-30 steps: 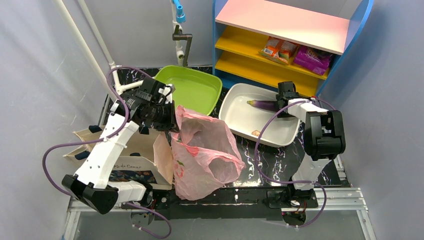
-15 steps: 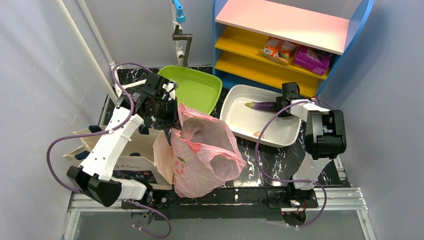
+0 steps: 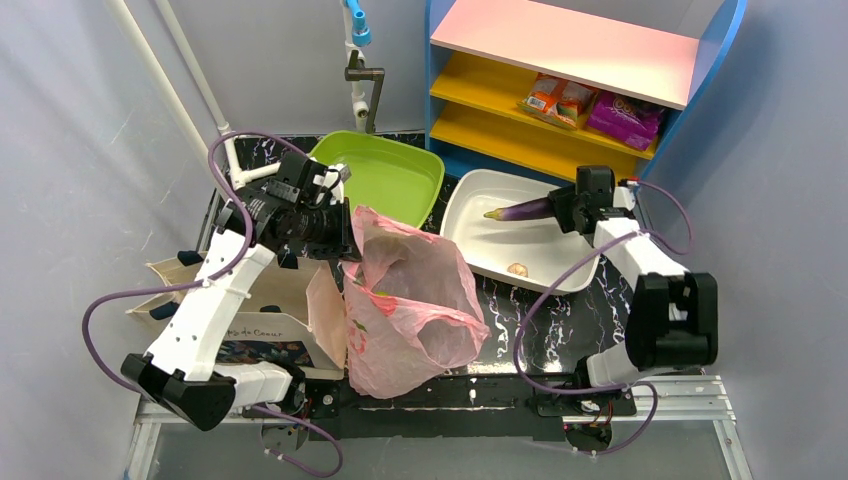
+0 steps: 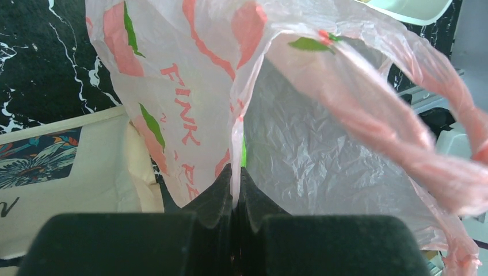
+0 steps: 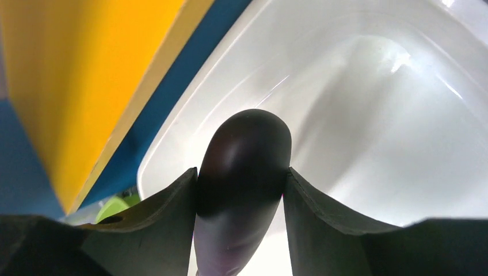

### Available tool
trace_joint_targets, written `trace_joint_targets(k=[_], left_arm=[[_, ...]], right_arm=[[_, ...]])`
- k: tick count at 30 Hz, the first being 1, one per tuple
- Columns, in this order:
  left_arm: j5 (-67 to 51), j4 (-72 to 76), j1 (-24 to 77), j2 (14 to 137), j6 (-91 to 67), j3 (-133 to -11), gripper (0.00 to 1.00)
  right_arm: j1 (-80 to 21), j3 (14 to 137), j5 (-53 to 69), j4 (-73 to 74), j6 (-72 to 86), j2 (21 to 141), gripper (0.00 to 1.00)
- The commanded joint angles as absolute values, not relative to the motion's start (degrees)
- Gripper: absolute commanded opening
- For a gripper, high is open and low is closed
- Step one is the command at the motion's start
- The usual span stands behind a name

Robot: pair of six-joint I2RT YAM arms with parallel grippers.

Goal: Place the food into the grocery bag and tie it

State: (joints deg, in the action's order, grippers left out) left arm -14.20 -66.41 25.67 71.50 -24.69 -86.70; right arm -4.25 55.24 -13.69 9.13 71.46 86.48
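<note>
The pink grocery bag (image 3: 410, 300) stands open at the table's middle, its rim pinched by my left gripper (image 3: 345, 240), which is shut on the thin plastic (image 4: 190, 86) at the fingertips (image 4: 236, 172). A long dark-purple eggplant (image 3: 520, 210) hangs tilted over the white tub (image 3: 500, 250), stem end to the left. My right gripper (image 3: 562, 208) is shut on its thick end; in the right wrist view the eggplant (image 5: 244, 149) fills the gap between both pads of the gripper (image 5: 241, 184). A small pale piece of food (image 3: 517, 269) lies in the tub.
A green tub (image 3: 385, 175) sits behind the bag. A beige floral canvas tote (image 3: 265, 300) stands left of it, under my left arm. The blue-and-yellow shelf (image 3: 540, 120) with snack packets (image 3: 590, 105) rises just behind the white tub.
My right gripper has closed on the eggplant and lifted it, tilting it, while the right elbow swung outward. The left arm swayed a little but keeps its hold on the bag.
</note>
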Motion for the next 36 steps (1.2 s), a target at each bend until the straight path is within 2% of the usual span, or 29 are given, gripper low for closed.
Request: trace_joint_targets(k=[1,12,20,28,30,36], left_arm=[[-16.77,-65.43,25.49,68.15,-24.88,-84.77,0.00],[-19.75,-63.46,25.49,64.92,-26.31,-81.48,0.00],[-20.52,-63.26,25.48,63.31,-27.44,-80.54,0.00],[-22.04,-62.58,25.49,62.30,-29.03,-78.98,0.00],[-22.62,-62.28,25.50,61.85,-29.72,-78.76,0.00],[-23.47,-62.63,25.49,59.30,-30.87,-77.72,0.00]], right_arm=[[-4.37,51.59,-10.62,8.72,67.31,78.56,0.14],[-5.35,46.35,-1.91,10.30,56.61,58.53,0.11],[-5.90,52.97,5.34,13.85,45.40,47.24,0.10],[-7.03,62.95,16.41,16.37,37.71,43.81,0.09],[-11.29,66.34,19.38,17.12,34.61,43.35,0.09],[-40.15,70.09,11.39,13.53,26.49,46.38,0.10]])
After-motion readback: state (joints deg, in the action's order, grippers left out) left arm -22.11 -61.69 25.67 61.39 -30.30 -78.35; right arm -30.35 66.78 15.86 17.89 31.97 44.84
